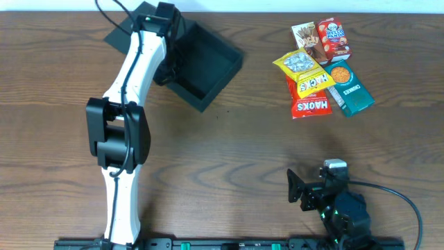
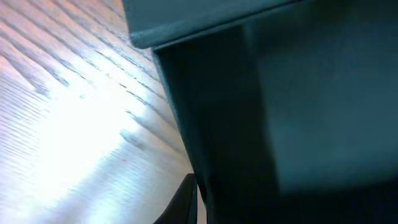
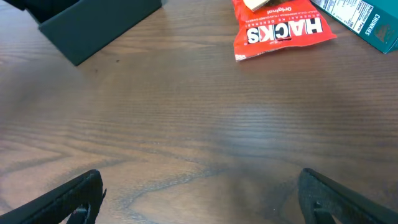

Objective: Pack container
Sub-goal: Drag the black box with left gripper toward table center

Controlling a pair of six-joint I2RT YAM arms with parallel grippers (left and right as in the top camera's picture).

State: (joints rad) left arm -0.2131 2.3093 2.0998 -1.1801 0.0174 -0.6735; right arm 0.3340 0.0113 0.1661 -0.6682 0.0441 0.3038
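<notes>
The container (image 1: 223,82), a dark matte cardboard box, is found on the tabletop (image 1: 229,153) at the upper left of the overhead view, its flap lid (image 1: 123,31) folded back and lying flat behind it. Nothing can be seen inside; the interior appears empty. The left claw (image 1: 167,39) is closed, and it is judged to be pinched on the thin side wall, near its corner with the lid. In the left wrist view that wall is only a strip down the middle of the picture, and one finger (image 2: 185,200) is seen just beside it. The box is expected to be light and fairly stiff, yet its walls are thin enough to flex or crease if squeezed hard. It is best taken by a wall near a corner, where the card is braced, and dragged rather than lifted. The matte surface should be easy to hold. The right claw (image 3: 202,193) is held wide open above bare tabletop at the lower right, with nothing between its fingers. The snacks to be packed are clustered well apart from the box at the upper right: a yellow packet (image 1: 302,68), a red Hacks packet (image 1: 309,105), a teal cookie packet (image 1: 351,89), a red carton (image 1: 334,38) and a brown carton (image 1: 305,38), several of them overlapping.
</notes>
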